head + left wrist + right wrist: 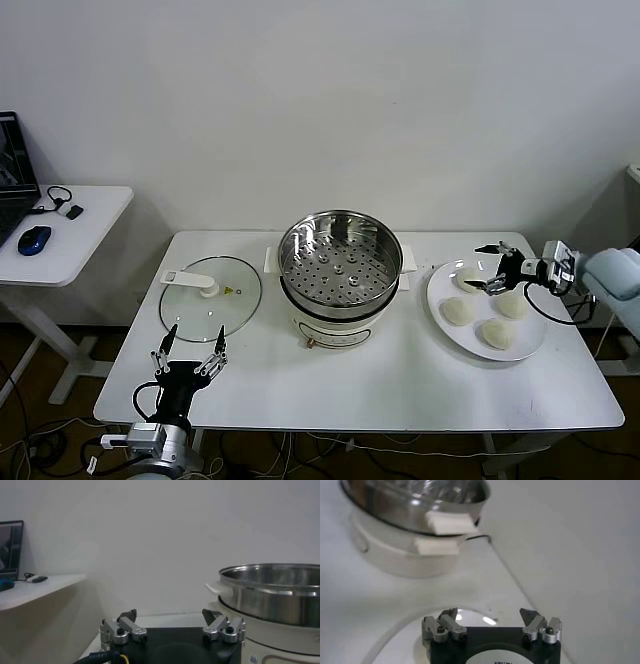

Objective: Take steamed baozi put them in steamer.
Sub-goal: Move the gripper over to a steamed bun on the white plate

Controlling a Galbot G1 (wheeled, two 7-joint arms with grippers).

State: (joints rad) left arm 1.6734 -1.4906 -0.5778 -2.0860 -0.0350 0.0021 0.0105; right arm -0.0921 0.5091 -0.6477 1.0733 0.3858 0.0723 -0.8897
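My right hand [493, 268] hangs over the far side of the plate [440, 297], fingers spread wide with nothing between them, just above the bun [470, 278] nearest the wall. My left hand [188, 358] waits at the near left corner of the bench [400, 385], also spread wide and holding nothing.

To take this bun well, I judge I should come straight down so one finger passes each side of it, then close gently; the dough looks soft and would dent or tear under a hard squeeze. I should lift clear of the plate rim before swinging toward the steamer [340, 262], which stands in the middle of the bench, and go over its steel wall rather than into it. Setting the bun toward the far side of the holed floor would leave room for the rest.

By my count: four buns, all on the plate, the others being [513, 304], [458, 313] and [495, 334]; one plate; one steamer, with nothing in it; one glass lid [211, 297] lying flat to its left.
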